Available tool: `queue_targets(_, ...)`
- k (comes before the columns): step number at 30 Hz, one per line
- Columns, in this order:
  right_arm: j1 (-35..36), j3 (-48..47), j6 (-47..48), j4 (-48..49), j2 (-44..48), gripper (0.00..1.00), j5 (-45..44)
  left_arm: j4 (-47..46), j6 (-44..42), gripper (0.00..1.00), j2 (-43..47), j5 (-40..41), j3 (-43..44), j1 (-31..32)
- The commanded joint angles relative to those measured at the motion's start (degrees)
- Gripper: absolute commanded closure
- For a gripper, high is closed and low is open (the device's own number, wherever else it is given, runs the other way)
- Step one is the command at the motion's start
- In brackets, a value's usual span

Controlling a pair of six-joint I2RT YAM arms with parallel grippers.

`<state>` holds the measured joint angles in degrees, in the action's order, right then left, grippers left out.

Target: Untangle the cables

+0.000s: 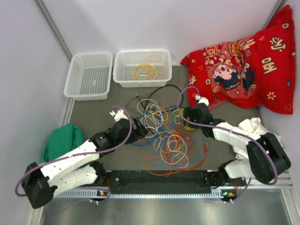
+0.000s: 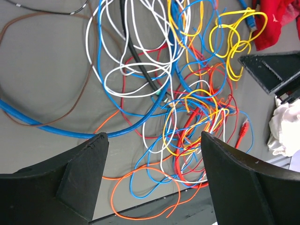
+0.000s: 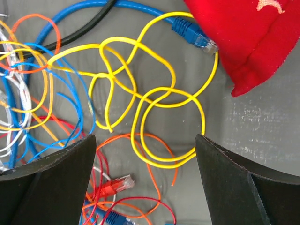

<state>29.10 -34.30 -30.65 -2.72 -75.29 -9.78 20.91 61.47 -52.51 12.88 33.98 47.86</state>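
Observation:
The cables (image 1: 164, 136) lie as one tangled heap of yellow, orange, red, blue, white and black wires on the grey mat between my arms. My left gripper (image 1: 140, 129) is open and empty at the heap's left edge. In the left wrist view the left gripper (image 2: 153, 136) hovers over blue, white and orange loops (image 2: 140, 197). My right gripper (image 1: 185, 117) is open and empty at the heap's upper right. In the right wrist view the right gripper (image 3: 145, 138) hovers over a looped yellow wire (image 3: 154, 103), with a red plug (image 3: 112, 185) and a blue plug (image 3: 192, 33) nearby.
Two white baskets stand at the back: the left one (image 1: 89, 75) is empty, the right one (image 1: 143, 68) holds a coiled yellow cable (image 1: 145, 71). A red cushion (image 1: 243, 70) lies at the back right, a white cloth (image 1: 253, 126) at the right, a green cloth (image 1: 63, 140) at the left.

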Motion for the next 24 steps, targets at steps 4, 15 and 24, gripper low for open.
queue_targets(4, 2.2, -2.6, -0.8, 2.3, 0.2, 0.16, 0.7, -0.6, 1.5, 0.16, 3.2, 1.2, -1.1, 0.1)
queue_targets(15, 13.5, 10.0, -6.4, -0.1, 14.9, 0.15, 3.5, -2.5, 0.6, 0.16, 2.9, 0.8, -2.7, 0.1)
queue_targets(24, 15.1, 7.3, -3.5, -2.7, 9.0, 0.59, 5.9, -2.1, -0.3, 0.16, 2.1, 1.2, -1.9, 0.1)
